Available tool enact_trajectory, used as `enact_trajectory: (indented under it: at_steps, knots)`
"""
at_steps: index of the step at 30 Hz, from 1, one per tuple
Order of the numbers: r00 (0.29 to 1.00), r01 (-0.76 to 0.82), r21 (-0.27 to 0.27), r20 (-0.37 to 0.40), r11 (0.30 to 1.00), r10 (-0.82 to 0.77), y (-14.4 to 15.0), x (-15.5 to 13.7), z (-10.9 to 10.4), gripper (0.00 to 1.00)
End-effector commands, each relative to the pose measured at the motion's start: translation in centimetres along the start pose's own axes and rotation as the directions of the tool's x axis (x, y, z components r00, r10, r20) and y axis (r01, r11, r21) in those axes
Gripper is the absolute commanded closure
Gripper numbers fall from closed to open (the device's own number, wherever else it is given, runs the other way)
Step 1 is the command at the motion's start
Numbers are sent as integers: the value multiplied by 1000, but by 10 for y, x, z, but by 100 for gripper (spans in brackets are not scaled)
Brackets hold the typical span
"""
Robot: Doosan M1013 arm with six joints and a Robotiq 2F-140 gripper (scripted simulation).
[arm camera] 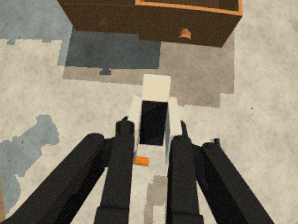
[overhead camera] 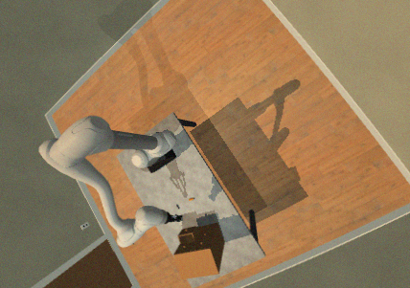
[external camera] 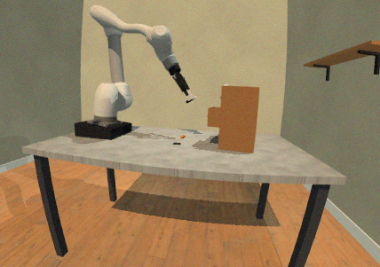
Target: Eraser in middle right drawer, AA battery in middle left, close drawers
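The chest's protruding drawer (overhead camera: 187, 236) (external camera: 214, 117) (arm camera: 162, 22) lies ahead of and below the hand (overhead camera: 179, 217) (external camera: 188, 95) (arm camera: 154, 109), slightly right in the wrist view. My hand is clenched on the eraser (external camera: 194, 97) (arm camera: 156, 88), long axis pointing roughly chestward. The battery (overhead camera: 192, 199) (external camera: 183, 137) (arm camera: 142, 161) lies on the table (overhead camera: 203, 181) (external camera: 146, 154) (arm camera: 265, 125).

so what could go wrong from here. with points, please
The eraser (arm camera: 156, 87) sits between the fingertips and juts past them, so it might clip the rim of the pulled-out drawer (overhead camera: 187, 238) (external camera: 214, 116) (arm camera: 165, 25). If the gripper (overhead camera: 179, 217) (external camera: 188, 96) (arm camera: 154, 109) bumps that drawer, it could shove it in or nudge the chest (overhead camera: 196, 262) (external camera: 240, 119) (arm camera: 90, 12).
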State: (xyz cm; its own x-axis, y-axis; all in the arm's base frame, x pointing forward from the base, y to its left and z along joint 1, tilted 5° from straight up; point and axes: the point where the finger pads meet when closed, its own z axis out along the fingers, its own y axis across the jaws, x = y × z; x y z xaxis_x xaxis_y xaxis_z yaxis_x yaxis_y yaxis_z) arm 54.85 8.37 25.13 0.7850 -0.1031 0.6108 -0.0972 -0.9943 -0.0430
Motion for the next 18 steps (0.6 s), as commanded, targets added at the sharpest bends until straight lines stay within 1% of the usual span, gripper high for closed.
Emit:
enact_trajectory:
  at_steps: [1,3,10,18]
  knots:
    - [994,0,-22,-106,1000,-3,-1,-3,0,89]
    - [994,0,-22,-106,1000,-3,-1,-3,0,89]
    - [980,0,-23,-197,1000,-4,0,-5,1,89]
    - [962,0,-25,-273,1000,-6,0,-7,1,89]
